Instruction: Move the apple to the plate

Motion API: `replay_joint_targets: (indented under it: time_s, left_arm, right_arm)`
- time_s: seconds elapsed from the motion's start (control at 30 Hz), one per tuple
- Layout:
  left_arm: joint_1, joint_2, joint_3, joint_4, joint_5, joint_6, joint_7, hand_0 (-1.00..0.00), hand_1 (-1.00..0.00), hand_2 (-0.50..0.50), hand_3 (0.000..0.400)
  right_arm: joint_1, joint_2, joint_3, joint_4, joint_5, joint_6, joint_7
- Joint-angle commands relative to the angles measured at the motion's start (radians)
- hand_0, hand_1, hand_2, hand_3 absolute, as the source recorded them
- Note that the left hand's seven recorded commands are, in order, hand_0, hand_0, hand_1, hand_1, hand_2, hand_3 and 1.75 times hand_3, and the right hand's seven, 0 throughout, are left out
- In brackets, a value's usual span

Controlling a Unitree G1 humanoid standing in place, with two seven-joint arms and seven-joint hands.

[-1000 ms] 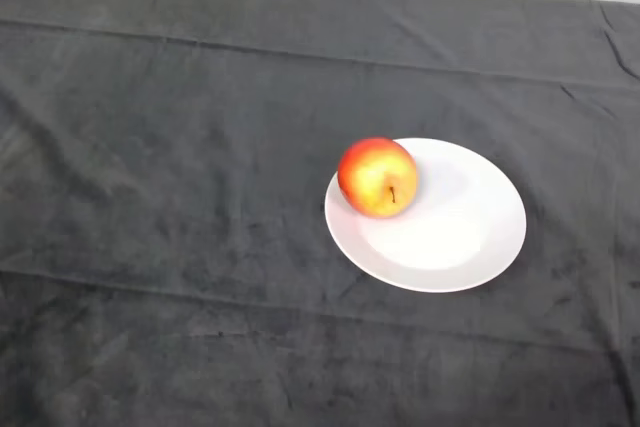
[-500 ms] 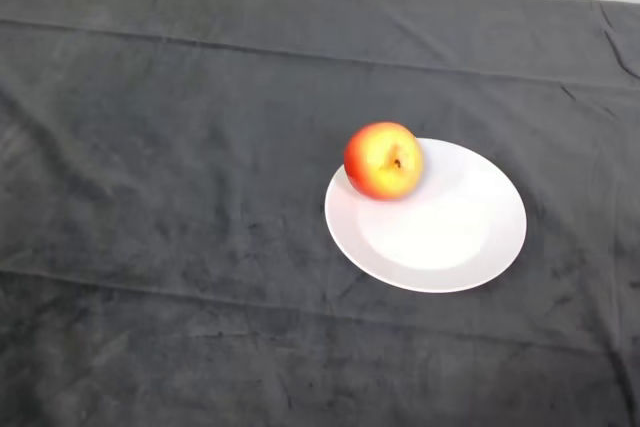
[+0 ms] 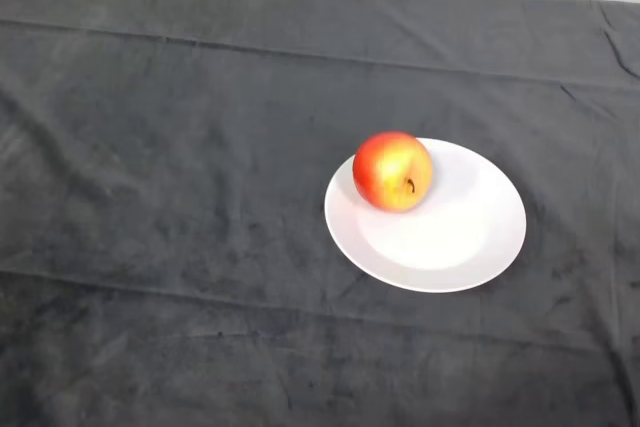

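Head view: apple rests on plate.

No readable text, labels or signs.

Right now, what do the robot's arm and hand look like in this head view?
Nothing of the robot shows in this view, so its arm and hand cannot be described from it. Only a red-yellow apple sits on the left part of a white plate, which lies on a table covered by a dark grey cloth.
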Motion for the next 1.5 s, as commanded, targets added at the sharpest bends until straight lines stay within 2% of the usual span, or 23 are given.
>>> replay_joint_targets:
  time_s: [0.03,1.5]
  left_arm:
    - [-0.033,-0.006,0.031,0.026,0.011,0.014,-0.010,0.00,0.00,0.00,0.000]
    - [-0.048,-0.024,0.074,0.029,0.050,0.026,-0.037,0.00,0.00,0.00,0.000]
  right_arm:
    - [-0.008,-0.025,-0.0129,0.008,-0.0034,0.003,0.0012]
    - [-0.008,-0.025,-0.0130,0.007,-0.0036,0.003,0.0010]
